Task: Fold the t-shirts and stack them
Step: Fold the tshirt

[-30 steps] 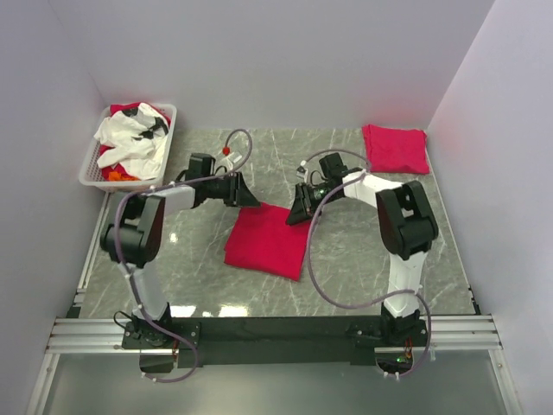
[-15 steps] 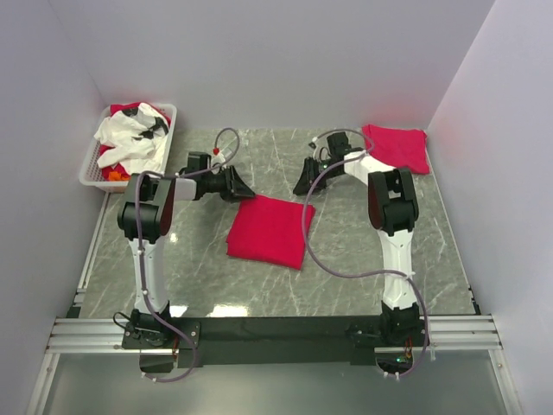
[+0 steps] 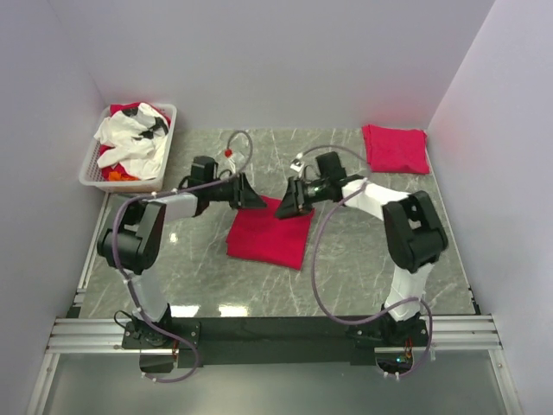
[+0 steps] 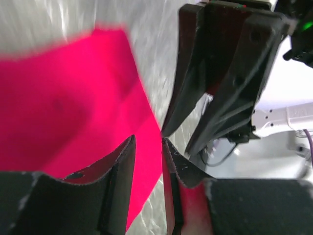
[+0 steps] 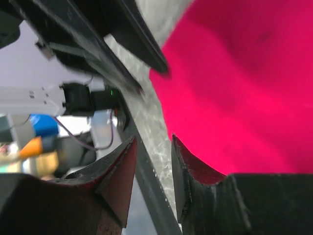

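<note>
Two items folded, not yet stacked: central t-shirt on bench, second t-shirt far right of it. Left pincer, right pincer at its far edge, slightly apart, empty. Basket left of it holds more cloth, likely pending.

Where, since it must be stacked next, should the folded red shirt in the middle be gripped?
By its far edge, pinched from above: the shirt lies flat on the table, so only an edge offers layers to pinch, and the left hand and right hand are open at that edge.
</note>
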Motion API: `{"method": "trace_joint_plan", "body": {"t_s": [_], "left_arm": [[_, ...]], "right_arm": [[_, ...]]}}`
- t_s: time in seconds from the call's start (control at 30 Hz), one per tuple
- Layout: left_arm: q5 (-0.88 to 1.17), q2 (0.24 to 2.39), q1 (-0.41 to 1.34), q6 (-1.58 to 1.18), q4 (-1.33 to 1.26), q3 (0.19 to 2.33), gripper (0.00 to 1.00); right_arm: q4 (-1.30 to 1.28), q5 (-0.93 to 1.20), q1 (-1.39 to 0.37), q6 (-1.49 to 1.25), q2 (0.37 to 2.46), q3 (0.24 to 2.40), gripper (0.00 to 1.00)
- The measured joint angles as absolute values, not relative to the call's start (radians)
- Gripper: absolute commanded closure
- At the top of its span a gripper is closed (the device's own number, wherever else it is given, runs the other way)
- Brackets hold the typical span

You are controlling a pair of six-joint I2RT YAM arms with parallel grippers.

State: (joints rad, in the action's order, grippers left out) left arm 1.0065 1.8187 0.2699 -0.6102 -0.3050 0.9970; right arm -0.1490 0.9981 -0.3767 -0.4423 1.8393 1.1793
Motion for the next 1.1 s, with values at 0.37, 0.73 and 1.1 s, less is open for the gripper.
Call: {"method": "trace_joint_plan", "body": {"t_s": [0.37,0.73,1.1], "left_arm": [[1.03,2.088,0.236,-0.775,-0.355,0.968,0.69],[0.997,2.068,0.162,-0.815,-0.413,1.078,0.66],[1.04,1.789,0.196,-0.845,-0.448,0.804,0.68]], "right_arm": [[-0.292,1.079,-0.312,-0.448,2.243,1.411,0.67],[-0.382,0.937,-0.215,-0.342,2.241,1.638,0.68],[-0.151,1.042,-0.475,-0.478,1.931,1.177,0.62]]}}
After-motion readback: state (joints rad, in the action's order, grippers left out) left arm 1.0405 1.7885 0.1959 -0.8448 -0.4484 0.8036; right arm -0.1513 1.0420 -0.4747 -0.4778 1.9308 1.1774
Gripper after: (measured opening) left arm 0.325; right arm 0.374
